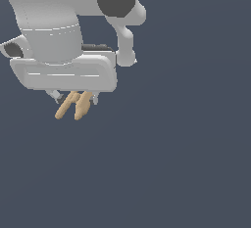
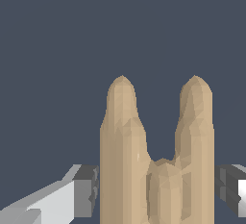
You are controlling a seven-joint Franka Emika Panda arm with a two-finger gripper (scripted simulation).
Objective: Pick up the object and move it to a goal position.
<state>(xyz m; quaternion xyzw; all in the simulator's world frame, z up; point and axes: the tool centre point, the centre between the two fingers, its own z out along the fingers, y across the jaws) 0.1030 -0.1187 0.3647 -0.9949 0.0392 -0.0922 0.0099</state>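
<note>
The gripper [image 1: 74, 96] has its fingers [image 2: 85, 192] partly closed, pinching the object [image 1: 73, 104] between them. The tan piece hangs from under the hand, its two pointed bars slanting down past the fingertips. In the wrist view the object [image 2: 156, 160] fills the gap, one dark pad at each outer side, a short bridge joining the bars.

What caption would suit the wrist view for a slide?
Small tan, wood-coloured piece of two pointed bars standing between the white-grey gripper jaws, against a plain dark blue-grey background.
</note>
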